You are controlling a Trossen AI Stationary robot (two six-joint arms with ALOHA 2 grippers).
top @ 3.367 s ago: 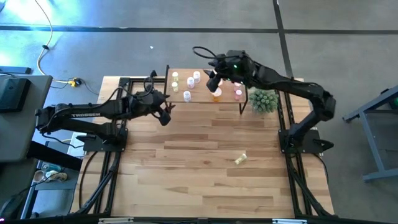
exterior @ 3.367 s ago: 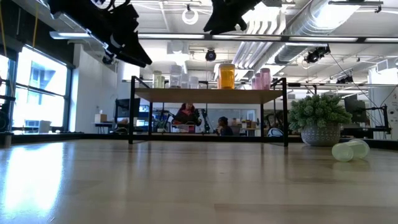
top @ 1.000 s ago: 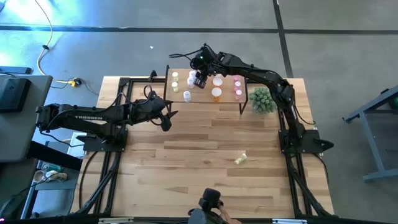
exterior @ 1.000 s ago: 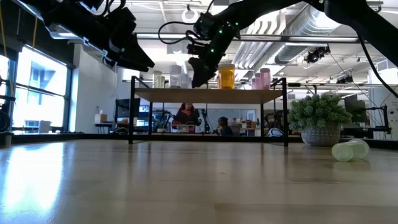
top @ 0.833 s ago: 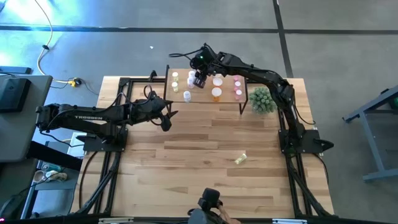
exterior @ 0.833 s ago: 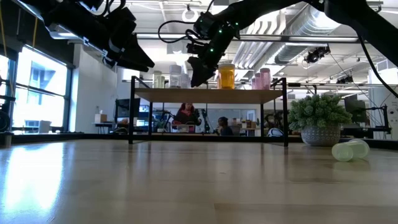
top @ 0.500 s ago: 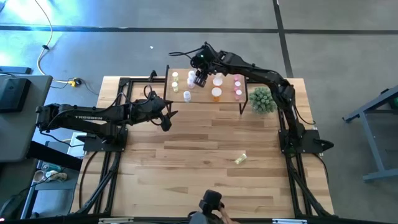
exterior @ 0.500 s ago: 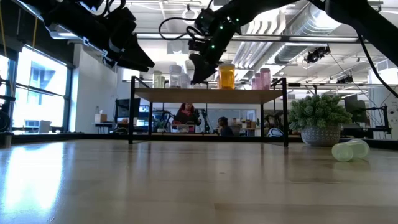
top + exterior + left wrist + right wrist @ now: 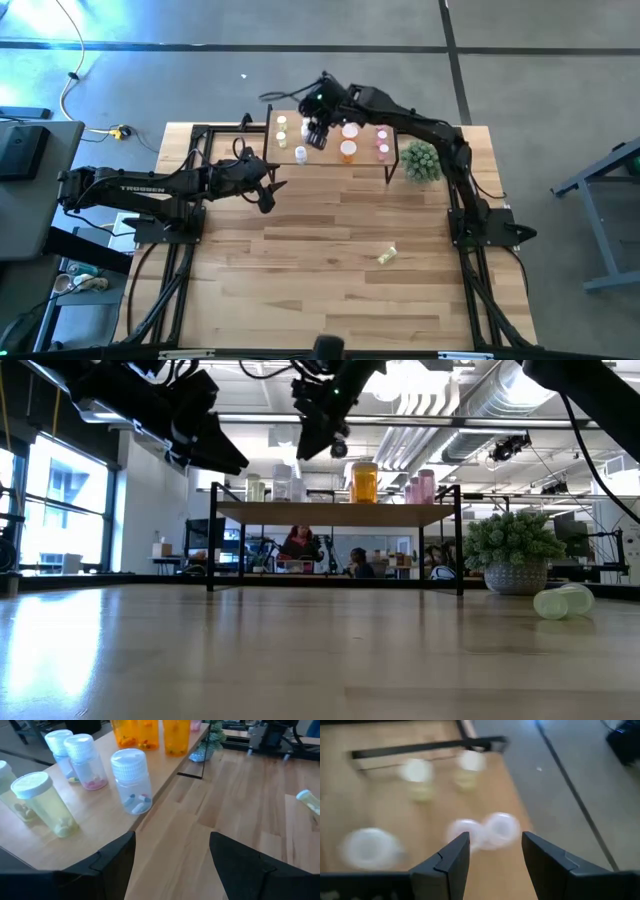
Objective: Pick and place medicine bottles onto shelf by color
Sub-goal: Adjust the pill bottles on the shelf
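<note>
The right gripper (image 9: 316,133) hovers over the shelf (image 9: 362,162), jaws apart and empty; the left gripper (image 9: 266,187) waits beside it, jaws apart. Descending carelessly could topple the crowded bottles (image 9: 131,780). One bottle (image 9: 387,255) lies on the table (image 9: 320,280).

Dark jointed arms (image 9: 150,185), white lettering, black cables

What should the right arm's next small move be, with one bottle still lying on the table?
Probably lower the right gripper toward the bottles on the shelf. Its fingers are apart with nothing between them, and it hangs above bottles that already stand on the shelf.
</note>
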